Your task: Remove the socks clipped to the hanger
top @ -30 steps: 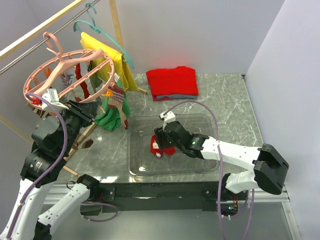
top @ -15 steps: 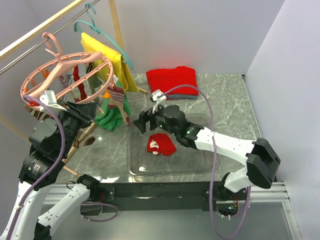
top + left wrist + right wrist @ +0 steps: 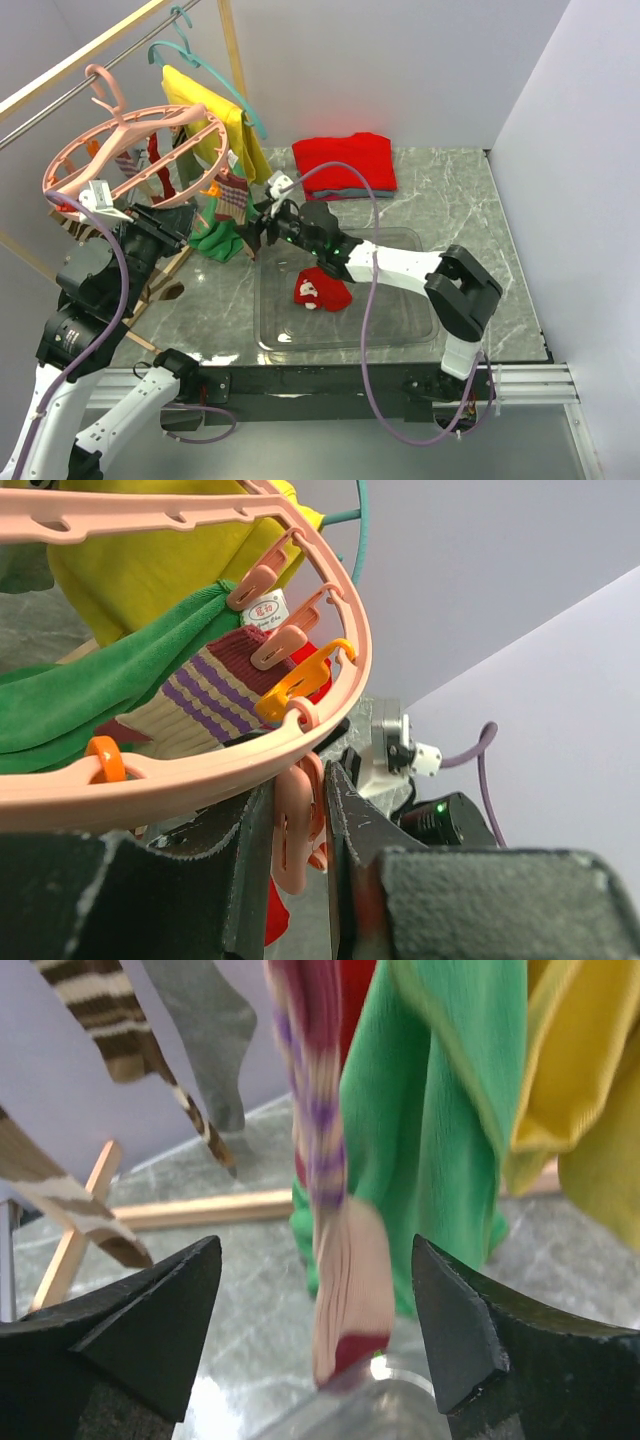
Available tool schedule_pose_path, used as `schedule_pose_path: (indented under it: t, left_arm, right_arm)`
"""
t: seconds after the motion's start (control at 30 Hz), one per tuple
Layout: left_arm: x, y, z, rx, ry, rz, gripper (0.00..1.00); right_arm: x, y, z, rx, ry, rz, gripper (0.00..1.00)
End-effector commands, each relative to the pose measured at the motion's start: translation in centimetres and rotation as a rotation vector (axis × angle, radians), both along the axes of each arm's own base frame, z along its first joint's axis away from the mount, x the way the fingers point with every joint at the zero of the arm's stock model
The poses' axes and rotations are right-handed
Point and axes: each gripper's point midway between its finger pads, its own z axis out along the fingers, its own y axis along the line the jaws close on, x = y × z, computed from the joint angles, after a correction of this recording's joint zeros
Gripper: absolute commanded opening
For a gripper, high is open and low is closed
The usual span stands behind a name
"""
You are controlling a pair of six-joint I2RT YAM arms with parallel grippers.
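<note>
Under pink plastic ring hanger (image 3: 200,770), L fingers (image 3: 235,870) pinch a smooth pink clip (image 3: 296,842); R fingers (image 3: 150,1325) wide apart, empty (ribbed purple-striped sock (image 3: 340,1260) dangles just ahead).

Marble table (image 3: 460,210): clear tub (image 3: 300,335), folded red garment (image 3: 345,162)

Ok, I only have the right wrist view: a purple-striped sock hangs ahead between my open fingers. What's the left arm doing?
Observer: The left gripper is shut on a pink clip hanging under the hanger.
Operator: Anything in the tub?
Observer: One red sock lies in the clear tub.
Operator: Where is my striped sock clipped?
Observer: The striped sock hangs from a second clip on the hanger's rim, beside a green cloth.
</note>
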Motion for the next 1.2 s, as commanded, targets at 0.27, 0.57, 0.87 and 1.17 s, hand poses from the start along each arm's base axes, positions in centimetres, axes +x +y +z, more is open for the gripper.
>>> schedule_pose_path:
  t: [0.27, 0.57, 0.87, 1.17]
  left_arm:
    - [-0.4, -0.8, 1.6, -0.002, -0.041, -0.053, 0.12]
    - [-1.0, 0.1, 0.8, 0.013, -0.028, -0.021, 0.19]
    - [-2.8, 0.5, -0.4, 0.031, 0.001, -0.046, 0.6]
    - [-8.2, -4.2, -2.2, 0.064, 0.031, -0.426, 0.83]
  right_arm:
    - [1.0, 3.2, 5.8, 0.118, -0.083, 0.052, 0.55]
    - [-1.1, 2.3, 7.8, 0.125, -0.115, 0.061, 0.1]
    - [-6.0, 1.6, 8.4, 0.067, -0.127, 0.049, 0.0]
    - [-8.0, -0.2, 8.4, -0.004, -0.126, 0.018, 0.0]
